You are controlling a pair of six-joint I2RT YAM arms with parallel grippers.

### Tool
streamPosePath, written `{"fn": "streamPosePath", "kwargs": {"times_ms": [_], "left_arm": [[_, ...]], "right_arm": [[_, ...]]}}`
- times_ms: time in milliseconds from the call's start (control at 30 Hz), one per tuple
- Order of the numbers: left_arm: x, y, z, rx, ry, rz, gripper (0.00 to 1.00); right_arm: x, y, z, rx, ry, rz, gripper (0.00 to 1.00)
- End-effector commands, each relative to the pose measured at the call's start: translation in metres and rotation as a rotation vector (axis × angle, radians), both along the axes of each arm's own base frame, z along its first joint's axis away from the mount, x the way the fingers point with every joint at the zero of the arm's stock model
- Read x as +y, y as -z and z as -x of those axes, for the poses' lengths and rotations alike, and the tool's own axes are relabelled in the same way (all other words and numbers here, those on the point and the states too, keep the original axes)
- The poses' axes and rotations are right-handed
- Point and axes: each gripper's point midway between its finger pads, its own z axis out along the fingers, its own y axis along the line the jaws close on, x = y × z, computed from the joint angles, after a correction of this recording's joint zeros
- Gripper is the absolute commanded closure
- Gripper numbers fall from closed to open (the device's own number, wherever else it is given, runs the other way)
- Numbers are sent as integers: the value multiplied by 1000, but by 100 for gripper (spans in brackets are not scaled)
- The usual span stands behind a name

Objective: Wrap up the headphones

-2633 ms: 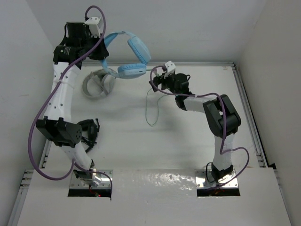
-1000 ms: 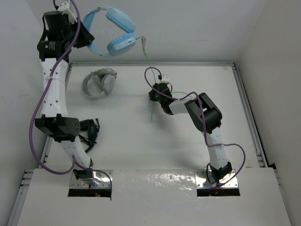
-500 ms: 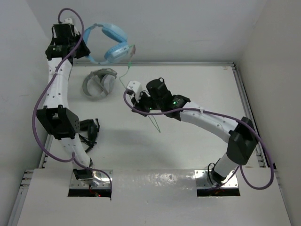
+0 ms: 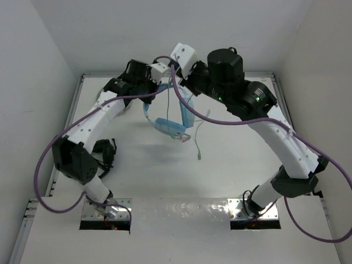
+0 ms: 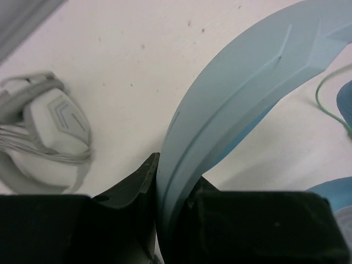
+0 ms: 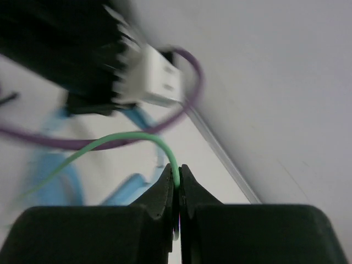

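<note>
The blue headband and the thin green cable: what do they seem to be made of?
The headband looks like hard moulded plastic, matte: crisp ridges, no sheen. The cable seems a rubbery plastic-sheathed wire; it bends in a smooth arc from the right gripper.

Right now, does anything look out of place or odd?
Nothing looks spilled or damaged. The blue headphones hang tilted from the left jaws, which are clamped on the headband. Their green cable, pinched in the right jaws, trails loose and is not yet wrapped.
</note>
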Motion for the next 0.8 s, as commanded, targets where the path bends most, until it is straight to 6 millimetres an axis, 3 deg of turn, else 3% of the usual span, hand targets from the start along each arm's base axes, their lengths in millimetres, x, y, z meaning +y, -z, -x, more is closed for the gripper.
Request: {"fn": "streamPosePath", "kwargs": {"times_ms": [0,67,167,267,400,433,533,633,767], "left_arm": [[-16,-77,30,-195,142,63,100],[-27,-79,49,-175,199,82,100],[-52,-80,81,-125,326,136,100],[-60,-84,102,-105,394,146,100],[-60,-91,113,-95,415,166,100],[-62,-94,116,-94,425,176,100],[-70,-112,126,-95,471,237,100],[-80,-132,132,-79,469,324,100],[-90,-162,140,-91,523,405,100]], "right_arm": [[-47,6,-58,-62,292,85,100],[-69,4,-75,-55,377,47,100],[-87,5,-91,-67,448,39,100],[-99,6,-104,-68,508,17,100],[-124,14,-122,-27,587,-46,100],[-140,17,-131,2,626,-94,100],[-145,30,-139,50,611,-130,100],[-137,48,-140,99,572,-152,100],[-108,67,-141,154,448,-223,100]]}}
